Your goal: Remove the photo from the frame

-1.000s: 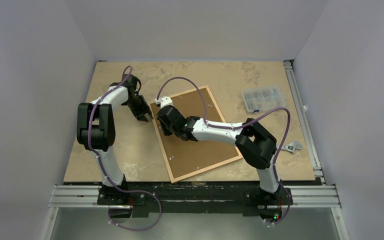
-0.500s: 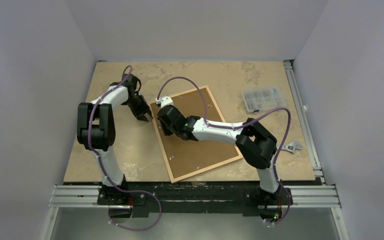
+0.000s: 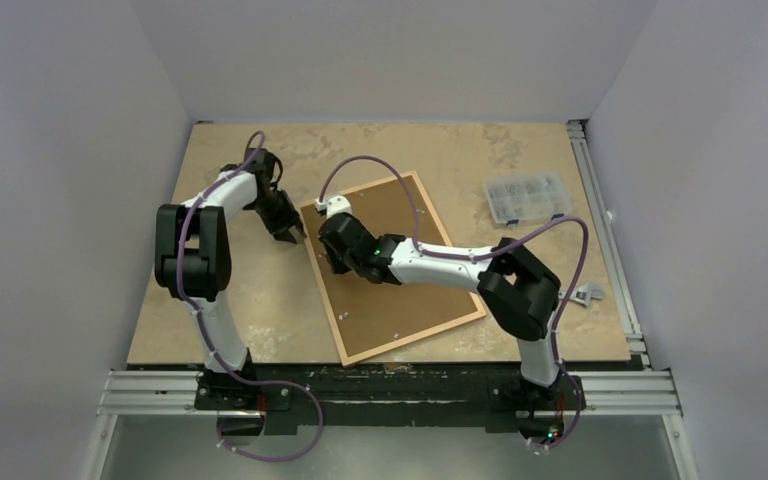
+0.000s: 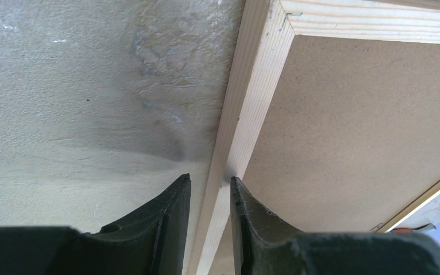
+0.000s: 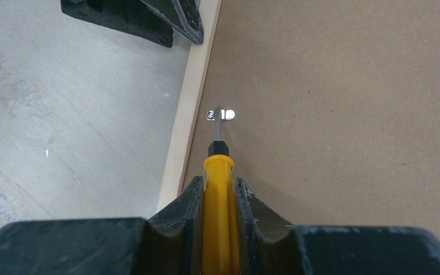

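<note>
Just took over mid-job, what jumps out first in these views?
A yellow screwdriver clamped in the right gripper, its tip on a small metal tab near the edge of the brown backing board. Right beside it, the left gripper sits over the light wooden rail of the frame.

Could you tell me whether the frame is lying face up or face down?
Face down: the frame shows its brown backing board and a metal clip upward.
</note>
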Robot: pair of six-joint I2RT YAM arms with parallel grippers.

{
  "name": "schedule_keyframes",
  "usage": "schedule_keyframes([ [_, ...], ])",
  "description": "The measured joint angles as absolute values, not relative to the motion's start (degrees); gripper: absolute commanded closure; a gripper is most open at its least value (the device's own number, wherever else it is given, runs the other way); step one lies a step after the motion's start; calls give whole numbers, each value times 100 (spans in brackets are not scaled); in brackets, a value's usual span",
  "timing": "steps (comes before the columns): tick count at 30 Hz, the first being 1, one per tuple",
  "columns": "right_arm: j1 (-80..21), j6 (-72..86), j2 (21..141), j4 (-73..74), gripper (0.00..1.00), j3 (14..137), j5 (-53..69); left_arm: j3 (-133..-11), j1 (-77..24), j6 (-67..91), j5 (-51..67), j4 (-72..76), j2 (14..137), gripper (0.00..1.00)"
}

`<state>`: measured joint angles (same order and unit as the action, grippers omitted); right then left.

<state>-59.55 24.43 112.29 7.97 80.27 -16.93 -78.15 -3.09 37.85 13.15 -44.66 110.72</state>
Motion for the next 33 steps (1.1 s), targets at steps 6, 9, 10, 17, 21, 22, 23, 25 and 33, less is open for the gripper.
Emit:
schedule_keyframes([
  [6,-5955,2443,11201,770,100,7970,-1697,-7819,-309,3785,1315,-4469,11074,70],
  [9,-5955,2432,11201,770,100,7970,-1702,-7824,-309,3785,1326,-4464,11074,68],
  [10,-5955,2414,11201,770,100,7972,-1704,-7824,-309,3782,1339,-4462,11074,67],
  [17,-5948,2051,10956,1166,100,8064,-1859,-7808,-305,3780,1459,-4338,11019,58],
  [21,-5937,1844,10178,1332,100,7902,-2012,-7787,-296,3765,1461,-4278,10787,54],
  [22,-5933,1815,9889,1334,100,7784,-2056,-7784,-292,3758,1461,-4265,10700,53],
  [23,-5931,1804,9655,1334,100,7666,-2106,-7762,-290,3741,1461,-4233,10584,52],
  [25,-5920,1811,8984,1286,100,7179,-2204,-7686,-279,3721,1485,-4163,10326,50],
  [33,-5902,2349,7179,1577,100,4779,-2110,-6578,-480,3837,1787,-3627,8864,43],
])
